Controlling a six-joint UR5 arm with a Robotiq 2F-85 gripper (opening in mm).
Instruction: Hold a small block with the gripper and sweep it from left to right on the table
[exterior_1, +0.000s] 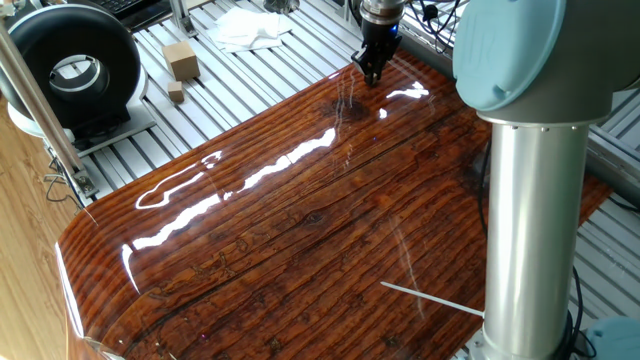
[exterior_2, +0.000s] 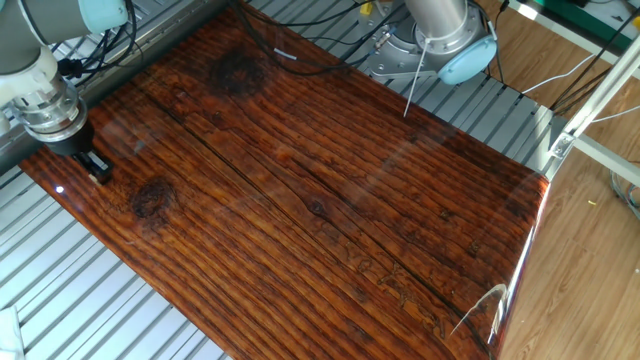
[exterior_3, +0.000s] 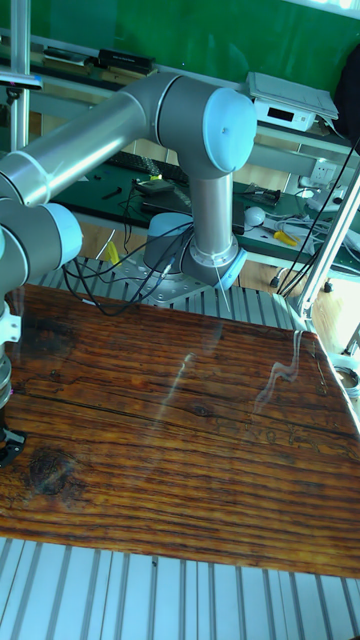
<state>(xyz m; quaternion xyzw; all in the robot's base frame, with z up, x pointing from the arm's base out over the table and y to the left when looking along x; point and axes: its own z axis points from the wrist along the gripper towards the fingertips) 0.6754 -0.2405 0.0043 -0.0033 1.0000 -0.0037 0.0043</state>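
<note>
My black gripper (exterior_1: 371, 73) stands at the far corner of the glossy reddish-brown table (exterior_1: 300, 230), its tips down at the board. In the other fixed view the gripper (exterior_2: 97, 168) is near the table's (exterior_2: 330, 180) left edge. Its fingers are drawn close together, and a pale speck shows between the tips: the small block. In the tall fixed view only part of the gripper (exterior_3: 8, 440) shows at the left border, over the table (exterior_3: 190, 450), and the block is hidden.
On the grey slatted base beside the table lie a bigger tan box-shaped block (exterior_1: 181, 60), a small tan cube (exterior_1: 175, 93) and a white cloth (exterior_1: 250, 27). A black round device (exterior_1: 70, 70) stands at the left. The arm's column (exterior_1: 530, 200) rises at the right.
</note>
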